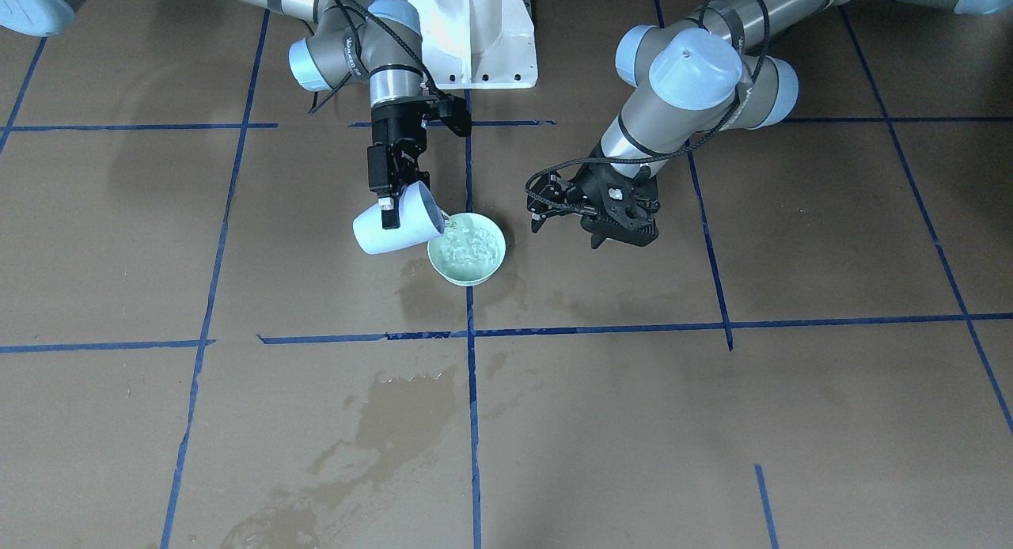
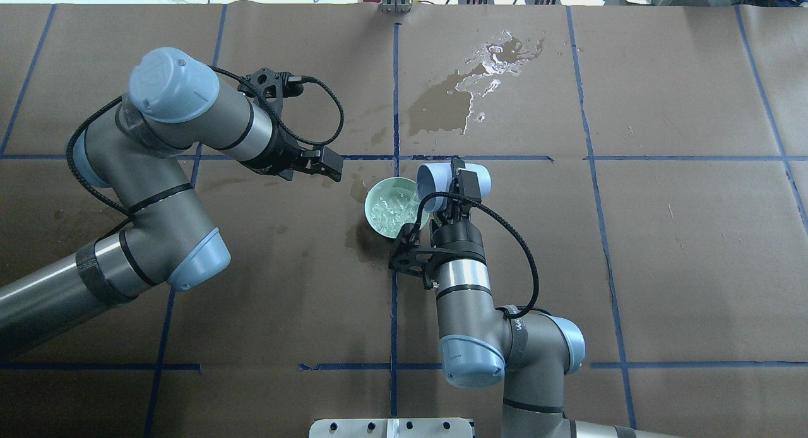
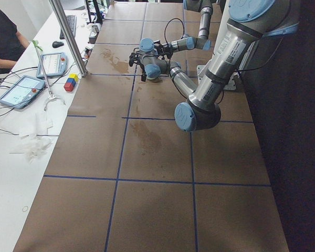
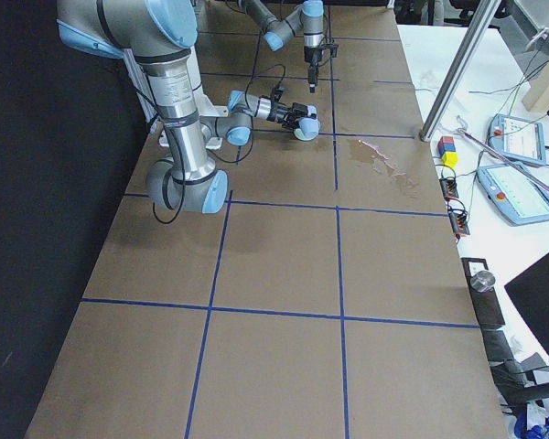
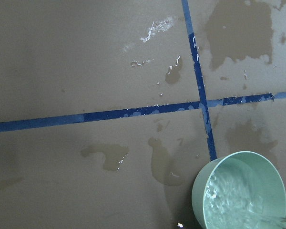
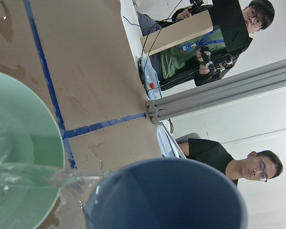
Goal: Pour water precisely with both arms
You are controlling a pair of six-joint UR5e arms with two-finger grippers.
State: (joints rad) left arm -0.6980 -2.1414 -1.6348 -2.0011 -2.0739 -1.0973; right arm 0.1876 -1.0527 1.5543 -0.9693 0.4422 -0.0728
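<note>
My right gripper [image 1: 389,207] is shut on a pale blue cup [image 1: 396,231] and holds it tipped on its side over a mint green bowl [image 1: 467,277]. Clear water [image 1: 472,247] runs from the cup's lip into the bowl and ripples there. From overhead, the cup [image 2: 480,178] sits just right of the bowl [image 2: 377,201], with my right gripper [image 2: 459,187] over it. The right wrist view shows the cup's rim [image 6: 171,195], the stream [image 6: 33,174] and the bowl [image 6: 33,138]. My left gripper [image 2: 334,168] hangs open and empty left of the bowl, apart from it.
A wet puddle [image 2: 467,91] glistens beyond the bowl, and dark stains [image 2: 360,242] lie beside it. Blue tape lines [image 1: 471,335] cross the brown table cover. The white pedestal [image 1: 475,35] stands behind. Operators sit past the far edge [image 6: 248,167].
</note>
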